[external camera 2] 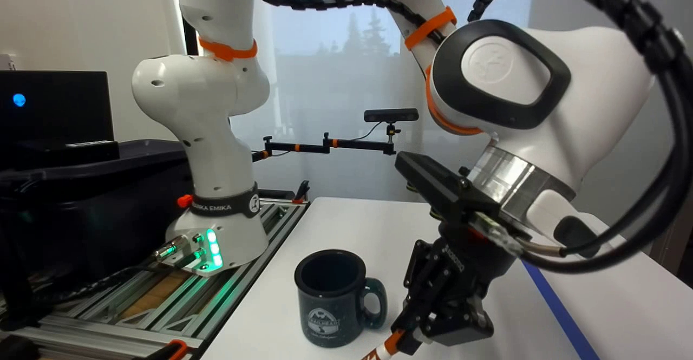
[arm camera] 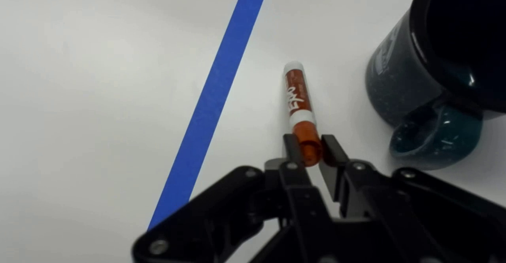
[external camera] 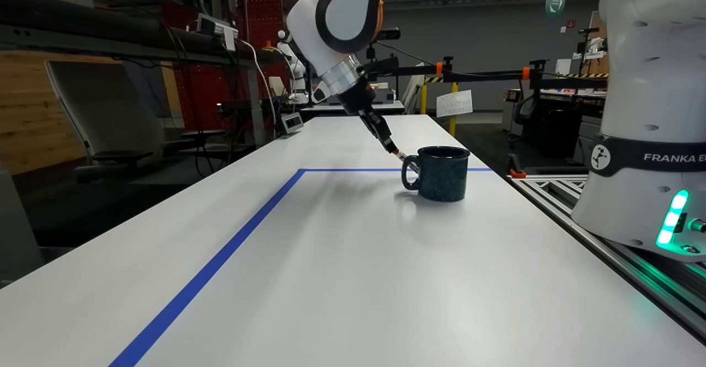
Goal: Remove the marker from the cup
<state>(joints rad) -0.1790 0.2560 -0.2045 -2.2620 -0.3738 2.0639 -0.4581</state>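
The cup is a dark teal mug, upright on the white table in both exterior views (external camera: pixel 443 176) (external camera 2: pixel 325 308). It also shows at the right edge of the wrist view (arm camera: pixel 403 73), with its handle toward the gripper. The marker is reddish-brown with white bands and an orange cap, and is outside the cup in the wrist view (arm camera: pixel 299 93). My gripper (arm camera: pixel 309 146) is shut on the marker's cap end. In an exterior view the gripper (external camera: pixel 392 147) tilts and the marker (external camera: pixel 404 158) slants down, its lower end behind the handle. The marker is cut off in an exterior view (external camera 2: pixel 387 348).
Blue tape (external camera: pixel 220 251) runs along the white table and also passes left of the marker in the wrist view (arm camera: pixel 213 93). The robot base (external camera: pixel 651 190) stands on a metal frame beside the table edge. A camera arm (external camera 2: pixel 357 145) stands behind the table.
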